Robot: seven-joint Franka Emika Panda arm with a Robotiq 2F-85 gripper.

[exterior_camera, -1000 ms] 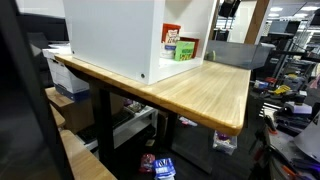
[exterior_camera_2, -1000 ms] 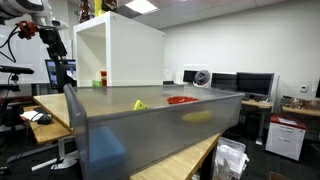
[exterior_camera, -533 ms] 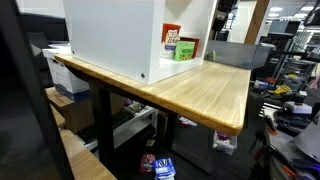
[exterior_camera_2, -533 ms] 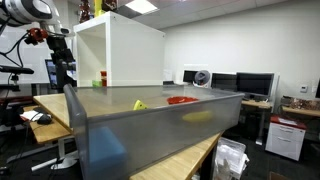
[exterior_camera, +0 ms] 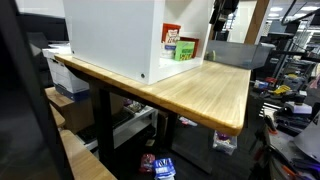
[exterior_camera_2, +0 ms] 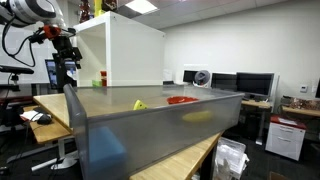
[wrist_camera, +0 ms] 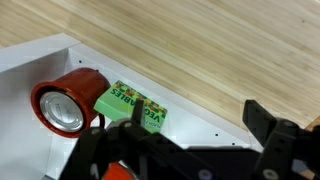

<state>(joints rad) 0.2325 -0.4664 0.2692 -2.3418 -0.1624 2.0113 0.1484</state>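
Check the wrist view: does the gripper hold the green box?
No, the gripper stands wide open, while the green box lies beside the red can.

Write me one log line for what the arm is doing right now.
gripper: open, holding nothing | position: in front of red can and green box | items: side by side on white cabinet floor | cabinet: on wooden table

Bright, even office light
I see ceiling panels (exterior_camera_2: 141, 6) glaring overhead, my wrist view soft, fingers (wrist_camera: 275, 140) blurred dark
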